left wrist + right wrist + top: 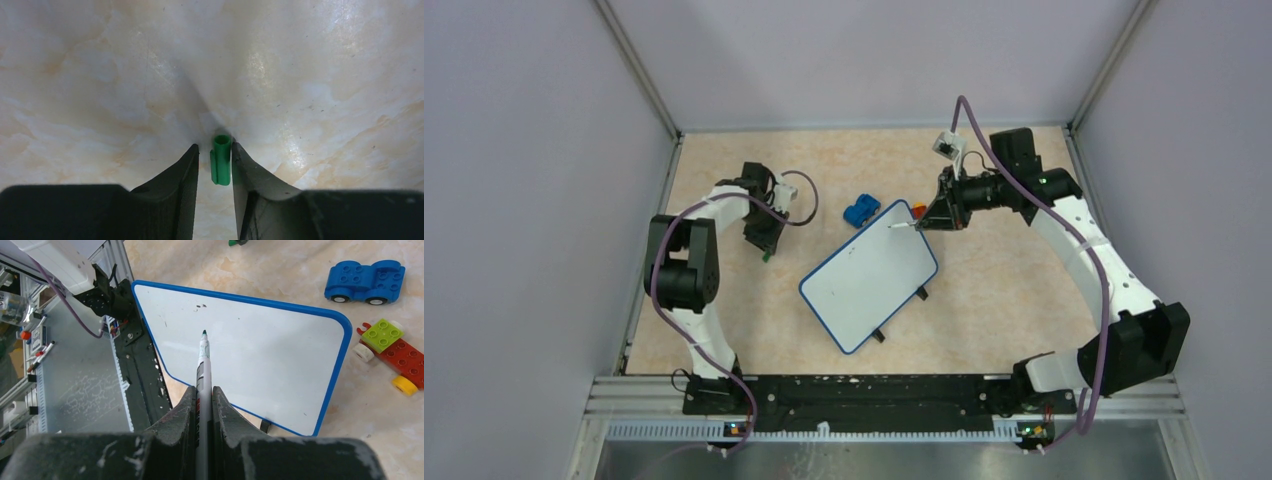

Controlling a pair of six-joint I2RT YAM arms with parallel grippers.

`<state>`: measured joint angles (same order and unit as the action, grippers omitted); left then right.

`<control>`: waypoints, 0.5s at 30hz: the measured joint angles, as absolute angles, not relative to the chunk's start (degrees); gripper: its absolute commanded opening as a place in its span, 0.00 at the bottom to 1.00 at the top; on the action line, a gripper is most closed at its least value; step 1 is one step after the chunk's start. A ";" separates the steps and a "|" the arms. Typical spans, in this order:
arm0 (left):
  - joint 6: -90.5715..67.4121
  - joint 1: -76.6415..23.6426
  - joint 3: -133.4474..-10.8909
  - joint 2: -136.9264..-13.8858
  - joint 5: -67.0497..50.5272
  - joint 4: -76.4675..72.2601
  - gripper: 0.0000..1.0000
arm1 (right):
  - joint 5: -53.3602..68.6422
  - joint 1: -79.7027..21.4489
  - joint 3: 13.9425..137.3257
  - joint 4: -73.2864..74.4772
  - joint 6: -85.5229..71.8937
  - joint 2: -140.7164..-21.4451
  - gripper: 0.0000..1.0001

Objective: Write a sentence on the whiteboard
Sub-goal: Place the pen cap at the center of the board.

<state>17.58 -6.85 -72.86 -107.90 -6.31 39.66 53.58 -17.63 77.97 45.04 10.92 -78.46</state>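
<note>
The whiteboard (pixel 869 285) lies flat mid-table, blue-rimmed, with black feet on its near-right edge. In the right wrist view the whiteboard (pixel 260 350) is blank apart from a few tiny specks; no sentence shows. My right gripper (pixel 934 215) is shut on a green-tipped marker (pixel 203 357), also seen from above (pixel 902 226). The tip points at the board's far part; I cannot tell if it touches. My left gripper (pixel 765 248) is low over the table left of the board. Its jaws (pixel 215 146) stand slightly apart around a green marker cap (pixel 221 160), which touches only the right finger.
A blue toy car (pixel 861 210) sits just beyond the board's far corner, and also shows in the right wrist view (pixel 364 281). A red, green and yellow brick vehicle (pixel 390 352) lies beside the board's far-right edge. Grey walls enclose the table on three sides.
</note>
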 measured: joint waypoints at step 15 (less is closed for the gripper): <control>15.79 -6.37 -83.13 -102.94 -15.03 46.35 0.68 | 53.49 -18.81 77.97 46.37 14.76 -78.43 0.00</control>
